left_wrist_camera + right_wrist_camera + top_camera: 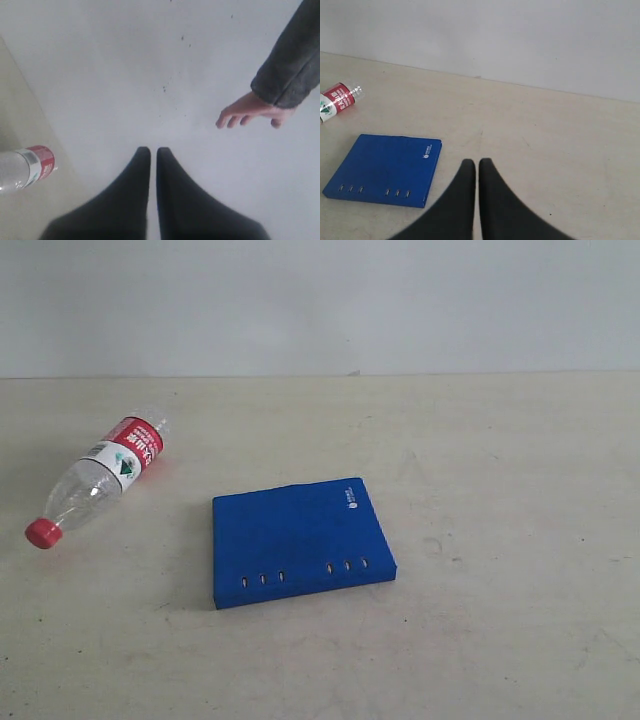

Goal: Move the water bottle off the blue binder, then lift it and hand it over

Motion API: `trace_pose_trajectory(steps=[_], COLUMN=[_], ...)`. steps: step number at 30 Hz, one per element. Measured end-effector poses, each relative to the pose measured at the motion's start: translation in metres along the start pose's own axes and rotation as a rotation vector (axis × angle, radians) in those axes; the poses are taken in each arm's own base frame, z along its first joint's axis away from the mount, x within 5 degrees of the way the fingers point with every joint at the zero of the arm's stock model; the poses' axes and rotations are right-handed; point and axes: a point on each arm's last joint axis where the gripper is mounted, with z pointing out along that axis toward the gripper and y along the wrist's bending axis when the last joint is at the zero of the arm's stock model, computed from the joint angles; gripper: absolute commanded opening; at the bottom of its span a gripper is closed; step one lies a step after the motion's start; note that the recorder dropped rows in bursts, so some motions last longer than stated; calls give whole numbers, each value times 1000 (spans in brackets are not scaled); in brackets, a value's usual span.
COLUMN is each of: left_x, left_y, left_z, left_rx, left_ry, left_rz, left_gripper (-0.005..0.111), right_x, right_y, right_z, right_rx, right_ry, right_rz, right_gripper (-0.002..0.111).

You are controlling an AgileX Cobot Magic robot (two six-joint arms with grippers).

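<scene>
The water bottle point(97, 480) lies on its side on the table at the left, red cap toward the front, clear of the blue binder point(298, 540). The binder lies flat and closed near the middle, slots along its front edge. Neither gripper shows in the exterior view. In the left wrist view my left gripper point(150, 150) is shut and empty, with the bottle's labelled end point(27, 167) off to one side. My right gripper point(472, 161) is shut and empty too; its view shows the binder point(385, 169) and the bottle's base point(339, 100) beyond it.
A person's hand point(248, 111) in a dark sleeve hangs in front of the pale wall in the left wrist view. The beige table point(500, 520) runs back to a pale wall.
</scene>
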Motion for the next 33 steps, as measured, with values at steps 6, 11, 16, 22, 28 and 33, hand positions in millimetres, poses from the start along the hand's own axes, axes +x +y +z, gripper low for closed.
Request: trace_pose_trajectory(steps=[6, 11, 16, 22, 28, 33], left_x=[-13, -16, -22, -5, 32, 55], left_y=[-1, -31, -101, -103, -43, -2], left_z=[-1, -2, 18, 120, 200, 229], left_rx=[2, 100, 112, -165, -388, -514], left_ry=[-140, -91, 169, 621, 1052, 1282], left_rz=[80, 376, 854, 973, 1009, 955], left_gripper=[5, 5, 5, 11, 54, 62], right_x=[0, -1, -1, 1, 8, 14], right_y=[0, -2, -4, -5, -8, -10], right_z=[0, 0, 0, 0, -1, -2], right_rx=[0, 21, 40, 59, 88, 111], right_ry=[-3, -12, -15, 17, 92, 162], right_rz=[-1, -26, -49, -57, -52, -45], right_gripper=[0, 0, 0, 0, 0, 0])
